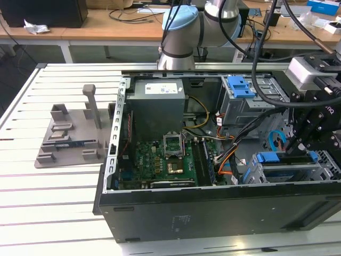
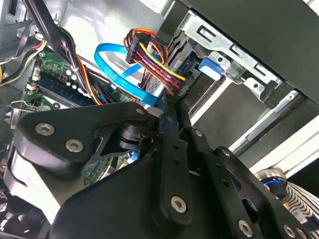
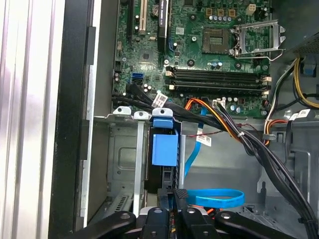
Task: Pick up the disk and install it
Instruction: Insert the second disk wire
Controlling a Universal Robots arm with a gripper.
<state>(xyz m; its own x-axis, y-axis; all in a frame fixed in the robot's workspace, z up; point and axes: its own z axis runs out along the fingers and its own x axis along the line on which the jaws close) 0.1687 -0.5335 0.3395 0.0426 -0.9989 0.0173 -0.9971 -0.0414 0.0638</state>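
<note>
Inside drive cage [image 3: 127,164]: tool [image 3: 175,196] apparently clamped on disk [image 3: 164,149], jaw state partly obscured. Risk: carrier misaligned with rails, jamming; cables [image 3: 249,144] nearby may snag.

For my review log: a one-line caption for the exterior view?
Gripper lowered over the blue-framed disk at the drive bay of the open computer case.

From my station the computer case [image 1: 213,213] reads as matt black sheet metal outside and bare grey steel inside. The motherboard [image 1: 160,160] is glossy green. I see the gripper [image 3: 174,219] in matt black metal with bright screw heads. The disk [image 3: 163,149] shows smooth blue plastic on its carrier. The flat data cable [image 2: 119,64] is shiny blue plastic. The table [image 1: 53,202] is white-painted, ribbed slats.
</note>
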